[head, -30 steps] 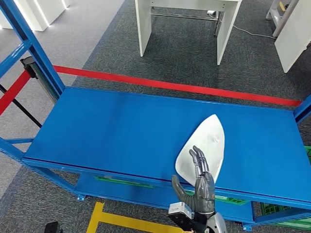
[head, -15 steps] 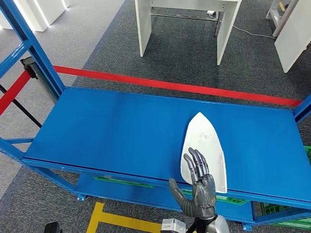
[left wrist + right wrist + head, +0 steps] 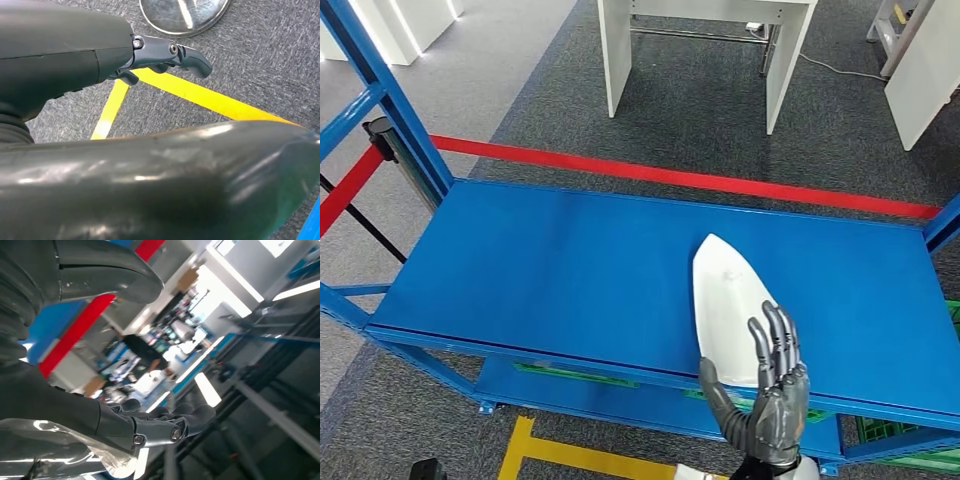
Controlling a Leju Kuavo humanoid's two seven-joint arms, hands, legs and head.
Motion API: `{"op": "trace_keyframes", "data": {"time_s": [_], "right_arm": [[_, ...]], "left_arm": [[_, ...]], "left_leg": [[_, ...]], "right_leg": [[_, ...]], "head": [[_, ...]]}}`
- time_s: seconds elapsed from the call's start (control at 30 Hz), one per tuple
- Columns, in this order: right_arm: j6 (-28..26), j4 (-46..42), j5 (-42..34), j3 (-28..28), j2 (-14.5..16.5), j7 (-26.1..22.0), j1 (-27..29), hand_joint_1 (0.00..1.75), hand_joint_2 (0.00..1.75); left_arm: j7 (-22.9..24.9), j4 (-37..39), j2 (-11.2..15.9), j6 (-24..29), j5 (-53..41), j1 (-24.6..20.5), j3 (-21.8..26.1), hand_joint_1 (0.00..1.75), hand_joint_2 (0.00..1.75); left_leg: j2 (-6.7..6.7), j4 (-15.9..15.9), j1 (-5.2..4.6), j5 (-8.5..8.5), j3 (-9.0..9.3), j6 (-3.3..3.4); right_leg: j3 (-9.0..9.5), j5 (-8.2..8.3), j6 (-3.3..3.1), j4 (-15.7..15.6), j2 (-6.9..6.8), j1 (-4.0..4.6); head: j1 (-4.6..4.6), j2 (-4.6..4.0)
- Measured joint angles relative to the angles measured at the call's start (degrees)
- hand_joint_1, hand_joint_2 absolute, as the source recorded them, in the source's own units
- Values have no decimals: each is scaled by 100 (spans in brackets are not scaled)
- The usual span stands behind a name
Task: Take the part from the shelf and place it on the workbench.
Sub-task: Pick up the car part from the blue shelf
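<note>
Right hand [image 3: 765, 400] fingers spread, holding nothing, over near end of white part [image 3: 724, 305] on shelf [image 3: 546, 270].

white flat teardrop part [image 3: 728, 307] on blue shelf [image 3: 546, 270], tip pointing away

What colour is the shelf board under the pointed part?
Blue shelf board, best in the head view.

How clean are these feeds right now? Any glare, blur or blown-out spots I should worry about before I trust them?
Head view: sharp and evenly lit, the white part and right hand crisp on the blue shelf. Left wrist view: carpet and yellow floor tape readable, the near dark cover soft with glare streaks. Right wrist view: ceiling lights blown out, background smeared.
</note>
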Motion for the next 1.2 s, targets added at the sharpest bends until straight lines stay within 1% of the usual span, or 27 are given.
{"op": "trace_keyframes", "data": {"time_s": [0.1, 0.2, 0.33, 0.47, 0.63, 0.77, 0.97, 1.1, 1.2], "right_arm": [[1, 0, -87, -373, 186, 11, 8, 0, 175], [1, 0, -123, -727, 289, 134, 9, 0, 175], [1, -13, -324, -1358, 369, 286, 1, 0, 175], [0, -13, -557, -1814, 411, 348, -20, 0, 175], [1, 147, -1124, -2406, 432, 376, -146, 0, 175], [1, 537, -1563, -2676, 429, 455, -274, 0, 175], [1, 1077, -1943, -2788, 384, 648, -424, 0, 175], [22, 1276, -2047, -2807, 356, 721, -491, 0, 0], [74, 1419, -2174, -2805, 299, 767, -519, 0, 0]], "left_arm": [[-1, 0, -1, 17, 31, 1, 6, 0, 0], [-1, 0, -2, 23, 41, 5, 12, 0, 0], [1, 0, -3, 27, 70, 20, 20, 0, 0], [1, 0, -3, 30, 80, 23, 40, 0, 0], [0, 0, -3, 36, 89, 25, 51, 0, 0], [-4, 0, -3, 32, 89, 25, 51, 0, 0], [-5, 0, -3, 31, 62, 24, 51, 0, 0], [-8, 0, -3, 31, 59, 24, 51, 0, 0], [-16, 0, -3, 31, 43, 25, 51, 0, 0]], "left_leg": [[0, 0, 0, 0, 0, 0], [0, 1, 0, 0, 1, 0], [0, 2, 0, -1, 0, 0], [0, 2, -1, -2, 1, 1], [0, 2, -1, -2, 1, 1], [0, 2, 0, -1, 2, 1], [0, 2, 0, -1, 2, 1], [0, 2, 0, -1, 2, 1], [0, 2, 0, -1, 1, 1]], "right_leg": [[0, 0, 0, 0, 0, 0], [0, 0, 0, 0, 0, 0], [1, 0, 0, 0, 0, 0], [1, 0, 0, -1, -1, -1], [1, 0, 1, -1, 0, -1], [2, 1, 1, -1, 0, -1], [1, 1, 1, -1, 0, 0], [1, 1, 1, -1, 0, 0], [2, 1, 1, -1, 0, -1]], "head": [[0, -1], [0, 0], [0, -1], [0, -2], [-1, -2], [-1, -1], [-1, -1], [0, -2], [0, -2]]}}
